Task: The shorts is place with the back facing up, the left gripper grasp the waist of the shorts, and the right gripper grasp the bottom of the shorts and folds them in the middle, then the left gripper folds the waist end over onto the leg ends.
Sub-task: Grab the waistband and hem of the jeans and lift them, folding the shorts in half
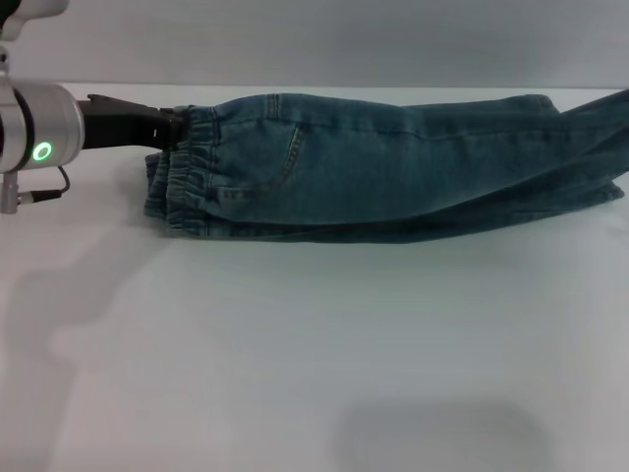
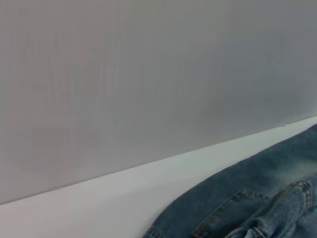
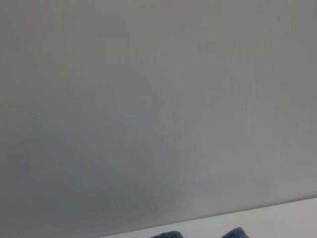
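The teal-blue denim trousers point(image 1: 393, 167) lie folded lengthwise across the far side of the white table, one back pocket facing up. The ruffled waist point(image 1: 192, 177) is at the left, and the upper leg runs out of the picture at the right, while the lower one ends just inside the edge. My left gripper point(image 1: 169, 126), black on a silver arm with a green light, reaches in from the left and is shut on the waist's far upper corner. The left wrist view shows denim with a pocket seam point(image 2: 237, 208). In the right wrist view only two denim tips point(image 3: 237, 233) show. The right gripper is out of view.
The white table point(image 1: 295, 344) stretches bare in front of the trousers. A grey wall point(image 1: 295, 39) stands close behind the table's far edge, just beyond the trousers. A faint shadow lies on the table at the lower right.
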Robot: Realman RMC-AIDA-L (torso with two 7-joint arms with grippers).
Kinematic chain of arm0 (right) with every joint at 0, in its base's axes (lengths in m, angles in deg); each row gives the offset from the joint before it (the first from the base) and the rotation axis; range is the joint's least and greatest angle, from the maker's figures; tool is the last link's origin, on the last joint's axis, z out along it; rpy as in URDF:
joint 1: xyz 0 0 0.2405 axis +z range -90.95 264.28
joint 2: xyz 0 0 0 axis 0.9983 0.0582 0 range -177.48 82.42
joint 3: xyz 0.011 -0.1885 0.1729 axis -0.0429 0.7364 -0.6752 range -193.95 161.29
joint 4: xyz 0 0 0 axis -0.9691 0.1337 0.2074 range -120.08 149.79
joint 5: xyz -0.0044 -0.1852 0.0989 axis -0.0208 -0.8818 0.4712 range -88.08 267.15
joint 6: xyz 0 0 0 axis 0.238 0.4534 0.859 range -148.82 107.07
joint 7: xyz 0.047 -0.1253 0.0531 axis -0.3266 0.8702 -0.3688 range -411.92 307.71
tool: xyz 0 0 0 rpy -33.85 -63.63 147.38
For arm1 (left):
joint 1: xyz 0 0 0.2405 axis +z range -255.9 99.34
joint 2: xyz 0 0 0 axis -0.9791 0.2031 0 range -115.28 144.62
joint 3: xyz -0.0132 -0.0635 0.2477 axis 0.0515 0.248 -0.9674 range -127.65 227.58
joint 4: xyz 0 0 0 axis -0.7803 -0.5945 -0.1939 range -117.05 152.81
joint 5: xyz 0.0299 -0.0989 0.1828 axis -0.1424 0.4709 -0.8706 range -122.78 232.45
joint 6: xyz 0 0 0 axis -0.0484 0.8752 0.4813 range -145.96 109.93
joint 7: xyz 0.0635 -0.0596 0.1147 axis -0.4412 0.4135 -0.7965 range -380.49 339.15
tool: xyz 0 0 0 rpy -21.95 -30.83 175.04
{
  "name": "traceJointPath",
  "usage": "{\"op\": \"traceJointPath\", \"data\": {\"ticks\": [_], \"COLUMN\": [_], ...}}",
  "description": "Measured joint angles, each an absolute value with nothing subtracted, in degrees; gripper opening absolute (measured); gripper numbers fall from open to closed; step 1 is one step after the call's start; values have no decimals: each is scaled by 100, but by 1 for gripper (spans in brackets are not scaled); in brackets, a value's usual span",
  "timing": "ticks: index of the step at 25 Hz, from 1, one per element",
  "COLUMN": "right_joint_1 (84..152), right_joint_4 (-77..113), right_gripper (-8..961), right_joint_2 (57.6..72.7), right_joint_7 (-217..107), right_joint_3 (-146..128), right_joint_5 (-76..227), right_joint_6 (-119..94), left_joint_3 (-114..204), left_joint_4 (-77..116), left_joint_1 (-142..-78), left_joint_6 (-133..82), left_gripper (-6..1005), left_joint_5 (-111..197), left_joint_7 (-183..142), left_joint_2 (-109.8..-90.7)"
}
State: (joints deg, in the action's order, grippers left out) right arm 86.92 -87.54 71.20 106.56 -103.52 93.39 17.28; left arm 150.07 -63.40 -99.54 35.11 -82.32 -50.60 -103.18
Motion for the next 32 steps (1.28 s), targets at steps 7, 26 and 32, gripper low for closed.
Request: {"op": "traceJointPath", "data": {"ticks": [7,26,32], "right_joint_1": [8898,9609,9970], "right_joint_4": [-8495,-5595,-3925], "right_gripper": [6,116,171], "right_joint_2": [7117,7122,7114], "right_joint_7": [10675,10908,10909], "right_joint_3": [-10563,-10988,-11349], "right_joint_5": [9339,8480,8319], "right_joint_6": [1609,-1415,-3096], "left_joint_3": [15070,14458,14239], "left_joint_4": [-6076,-4539,-4107], "left_joint_1": [-10156,-10614,-10735], "left_joint_6": [3371,633,-13], "left_gripper": [87,90,186], "left_joint_5": [-8227,-8199,-8215], "left_joint_7": [-5064,-5431,-5434], "left_joint_2": [-10318,-10341,-10329]}}
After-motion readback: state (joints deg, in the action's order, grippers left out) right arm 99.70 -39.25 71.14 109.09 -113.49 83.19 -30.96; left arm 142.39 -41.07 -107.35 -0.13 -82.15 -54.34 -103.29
